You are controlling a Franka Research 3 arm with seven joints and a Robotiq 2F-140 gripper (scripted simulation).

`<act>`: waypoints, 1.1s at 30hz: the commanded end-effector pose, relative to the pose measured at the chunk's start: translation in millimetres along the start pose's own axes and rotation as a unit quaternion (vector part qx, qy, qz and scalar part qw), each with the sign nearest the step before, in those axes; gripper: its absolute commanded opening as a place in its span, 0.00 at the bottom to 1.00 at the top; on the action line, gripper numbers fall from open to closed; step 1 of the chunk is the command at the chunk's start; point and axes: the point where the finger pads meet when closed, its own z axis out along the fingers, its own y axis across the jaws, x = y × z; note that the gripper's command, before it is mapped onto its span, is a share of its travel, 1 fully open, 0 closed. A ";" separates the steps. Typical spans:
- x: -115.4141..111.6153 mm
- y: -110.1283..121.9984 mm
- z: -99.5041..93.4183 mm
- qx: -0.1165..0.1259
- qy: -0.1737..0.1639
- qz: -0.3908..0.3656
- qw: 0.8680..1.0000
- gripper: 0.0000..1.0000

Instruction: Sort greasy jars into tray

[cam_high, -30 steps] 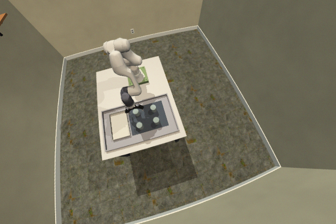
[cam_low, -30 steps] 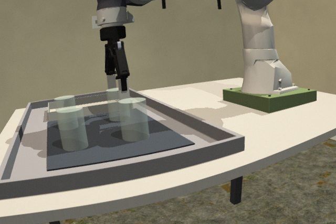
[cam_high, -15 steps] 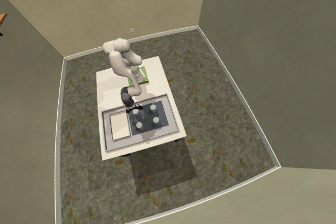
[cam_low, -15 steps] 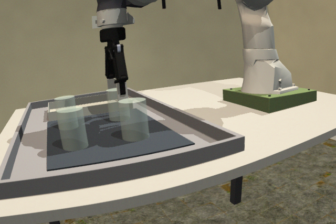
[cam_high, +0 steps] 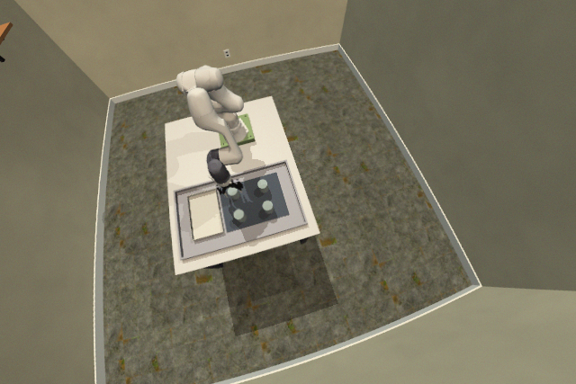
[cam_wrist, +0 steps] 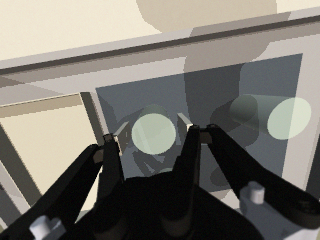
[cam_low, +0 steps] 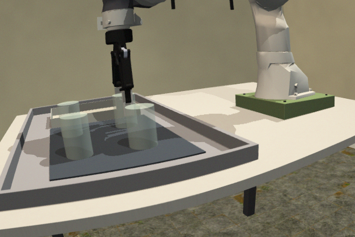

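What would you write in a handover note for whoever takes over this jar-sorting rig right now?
Gripper: open, partly narrowed, fingers straddling the jar nearest the tray and the arm base; not clamped.
All four jars stand mouth down on the mat; the others stand apart.
Tray: holds no jar.
Done: nothing sorted.
Left: test each jar for slip, then move greasy ones to the tray.
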 end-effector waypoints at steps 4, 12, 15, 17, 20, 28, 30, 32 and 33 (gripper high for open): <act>0.4 0.0 1.0 0.001 0.000 0.001 1.000 0.57; 0.4 0.0 1.0 0.001 0.000 0.001 1.000 0.57; 0.4 0.0 1.0 0.001 0.000 0.001 1.000 0.57; 0.4 0.0 1.0 0.001 0.000 0.001 1.000 0.57; 0.4 0.0 1.0 0.001 0.000 0.001 1.000 0.54; 0.4 0.0 1.0 0.001 0.000 0.001 1.000 0.54; 0.4 0.0 1.0 0.001 0.000 0.001 1.000 0.54; 0.4 0.0 1.0 0.001 0.000 0.001 1.000 0.54; 0.4 0.0 1.0 0.001 0.000 0.001 1.000 0.54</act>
